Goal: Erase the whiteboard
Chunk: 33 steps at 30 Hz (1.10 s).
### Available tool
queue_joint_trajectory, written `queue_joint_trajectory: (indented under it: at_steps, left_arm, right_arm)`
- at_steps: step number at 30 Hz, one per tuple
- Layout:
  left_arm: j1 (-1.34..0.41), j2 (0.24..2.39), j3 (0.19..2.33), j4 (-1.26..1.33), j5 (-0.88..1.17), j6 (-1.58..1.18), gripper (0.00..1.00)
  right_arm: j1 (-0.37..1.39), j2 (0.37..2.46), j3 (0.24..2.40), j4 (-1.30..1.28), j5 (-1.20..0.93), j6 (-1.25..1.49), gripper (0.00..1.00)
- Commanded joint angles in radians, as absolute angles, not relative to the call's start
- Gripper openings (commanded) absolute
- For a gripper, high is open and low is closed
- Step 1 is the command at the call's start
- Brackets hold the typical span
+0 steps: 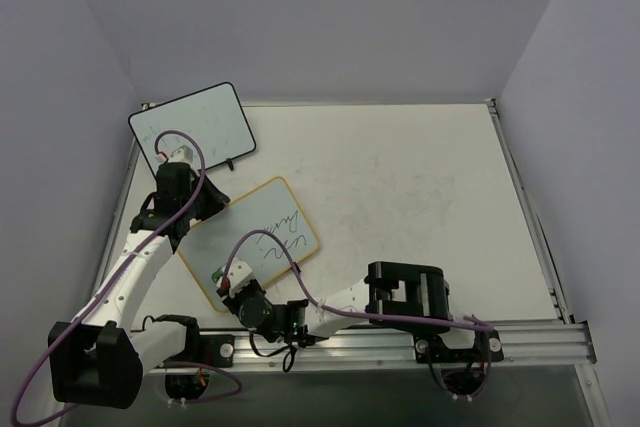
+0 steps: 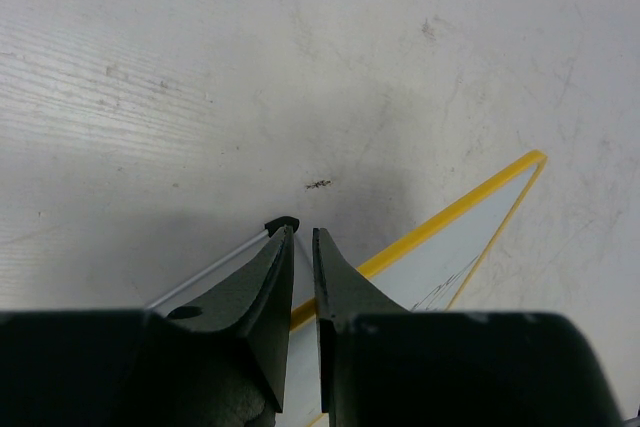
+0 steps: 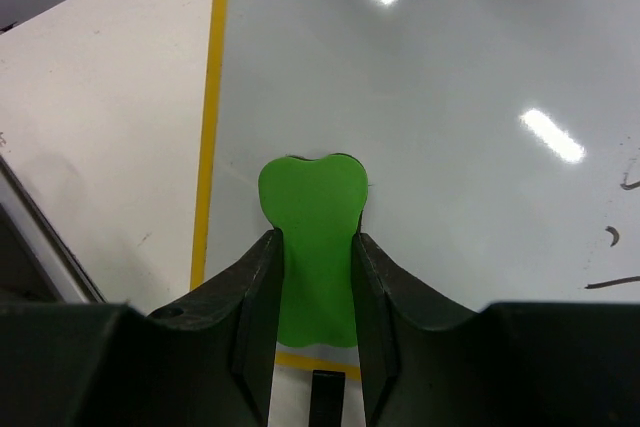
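Observation:
The whiteboard (image 1: 255, 237), yellow-rimmed, stands tilted and slanted near the table's front left, with black handwriting (image 1: 286, 224) toward its far right end. My right gripper (image 1: 226, 283) is shut on a green eraser (image 3: 310, 212) that rests on the board's (image 3: 450, 117) near left corner, where the surface is wiped blank; a few strokes (image 3: 622, 237) show at the right. My left gripper (image 1: 192, 209) sits at the board's far left edge. Its jaws (image 2: 303, 231) are shut to a thin slit over the yellow rim (image 2: 450, 212); whether they pinch the rim I cannot tell.
A black-rimmed whiteboard (image 1: 193, 131) lies at the table's back left, just behind my left arm. A small black tip on a thin white line (image 2: 281, 223) shows at the left fingertip. Purple walls enclose the table (image 1: 420, 187). A metal rail (image 1: 520, 335) runs along the front edge.

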<state>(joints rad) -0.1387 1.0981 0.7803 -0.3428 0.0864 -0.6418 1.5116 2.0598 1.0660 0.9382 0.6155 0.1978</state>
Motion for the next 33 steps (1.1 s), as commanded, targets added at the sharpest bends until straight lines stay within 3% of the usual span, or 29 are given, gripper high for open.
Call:
queue_joint_trajectory:
  at_steps: [1, 16, 33]
  left_arm:
    - [-0.153, 1.1, 0.788, -0.37, 0.115, -0.632, 0.21]
    - [-0.156, 1.103, 0.787, -0.367, 0.114, -0.635, 0.21]
    - [-0.158, 1.101, 0.787, -0.37, 0.109, -0.634, 0.21]
  right_arm:
    - [1.513, 2.128, 1.075, 0.798, 0.543, 0.181, 0.0]
    - [1.517, 2.137, 1.085, 0.792, 0.574, 0.164, 0.0]
    - [1.385, 2.023, 0.925, 0.796, 0.669, 0.267, 0.0]
